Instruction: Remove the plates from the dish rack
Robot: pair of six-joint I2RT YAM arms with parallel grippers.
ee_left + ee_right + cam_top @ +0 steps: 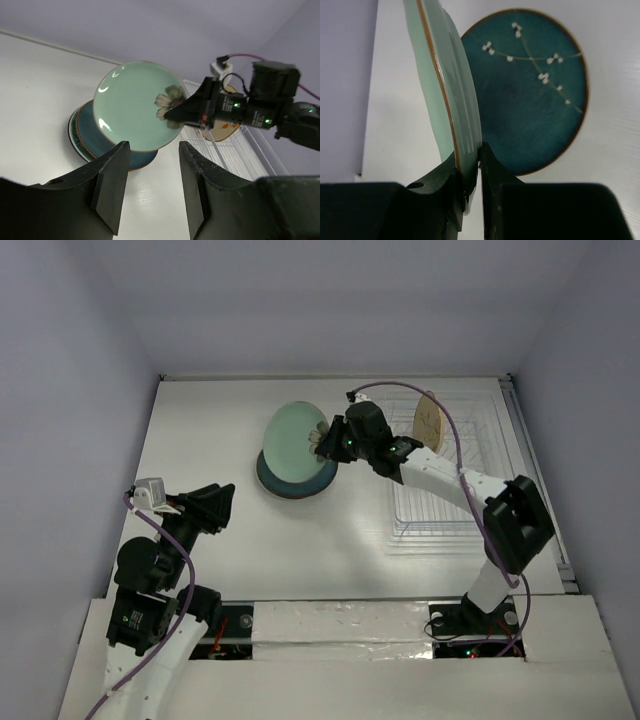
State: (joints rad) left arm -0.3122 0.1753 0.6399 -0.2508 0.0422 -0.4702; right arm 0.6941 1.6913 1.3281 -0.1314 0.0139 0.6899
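Observation:
My right gripper (pixel 322 443) is shut on the rim of the mint green plate (pixel 297 442) and holds it tilted above a stack of plates with the dark teal plate (pixel 296 484) on top. In the right wrist view the mint plate (pixel 451 85) stands edge-on between my fingers (pixel 492 175), over the teal plate (pixel 530 95). A tan plate (pixel 429 421) stands upright in the white wire dish rack (pixel 440 510) at the right. My left gripper (pixel 150 185) is open and empty, near the left front, pointing at the stack (pixel 100 142).
The rack's right side lies next to the table's right edge (pixel 565 540). White walls enclose the table at the back and both sides. My right arm (pixel 450 480) reaches across the rack's left end.

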